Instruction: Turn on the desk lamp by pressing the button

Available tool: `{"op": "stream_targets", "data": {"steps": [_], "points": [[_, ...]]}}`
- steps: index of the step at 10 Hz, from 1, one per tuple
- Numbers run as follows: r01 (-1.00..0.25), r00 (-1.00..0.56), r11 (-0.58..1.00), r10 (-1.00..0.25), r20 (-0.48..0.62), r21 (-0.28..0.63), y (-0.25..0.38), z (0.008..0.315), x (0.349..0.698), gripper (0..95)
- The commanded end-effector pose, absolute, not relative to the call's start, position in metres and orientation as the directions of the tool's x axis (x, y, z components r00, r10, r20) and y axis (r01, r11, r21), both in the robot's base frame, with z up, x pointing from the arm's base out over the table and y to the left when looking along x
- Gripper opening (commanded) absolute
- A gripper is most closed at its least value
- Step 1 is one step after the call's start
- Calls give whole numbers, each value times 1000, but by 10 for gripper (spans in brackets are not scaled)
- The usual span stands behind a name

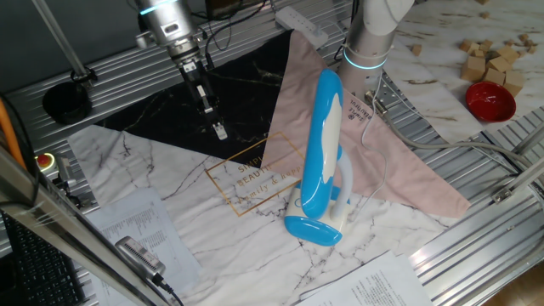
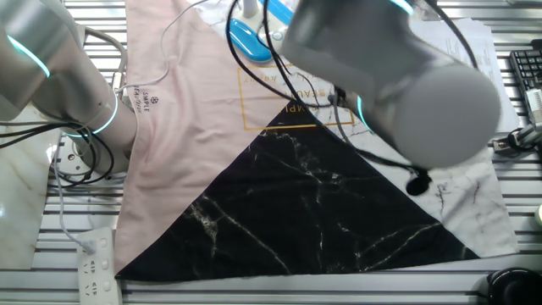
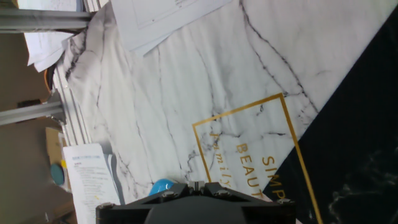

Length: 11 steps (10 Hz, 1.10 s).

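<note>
Claw (image 1: 220,130) is held above the black marble, apart from the lamp (image 1: 321,153).
Its state cannot be told; the lamp is seen upright on white marble.

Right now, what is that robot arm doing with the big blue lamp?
The robot's two-finger gripper hangs above the black marble part of the mat, off to one side of the tall glossy sky-blue and white plastic desk lamp. It is not touching the lamp. The lamp stands on its small blue oval base on the white marble sheet, partly over a pink cloth. I cannot tell whether the lamp is lit, so its button looks not yet pressed.
</note>
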<state>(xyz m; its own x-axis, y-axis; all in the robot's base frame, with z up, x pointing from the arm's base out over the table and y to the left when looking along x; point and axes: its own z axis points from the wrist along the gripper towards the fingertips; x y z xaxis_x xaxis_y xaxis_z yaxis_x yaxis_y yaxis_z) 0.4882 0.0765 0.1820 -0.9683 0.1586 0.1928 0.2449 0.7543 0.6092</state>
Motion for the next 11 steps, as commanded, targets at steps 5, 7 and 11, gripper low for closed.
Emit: {"op": "stream_targets", "data": {"steps": [5,7,11], "points": [[227,-972,762,143,184,607,79,181,489,0],[218,-975,764,140,174,607,79,181,489,0],[206,-977,783,126,174,587,78,181,487,0]]}}
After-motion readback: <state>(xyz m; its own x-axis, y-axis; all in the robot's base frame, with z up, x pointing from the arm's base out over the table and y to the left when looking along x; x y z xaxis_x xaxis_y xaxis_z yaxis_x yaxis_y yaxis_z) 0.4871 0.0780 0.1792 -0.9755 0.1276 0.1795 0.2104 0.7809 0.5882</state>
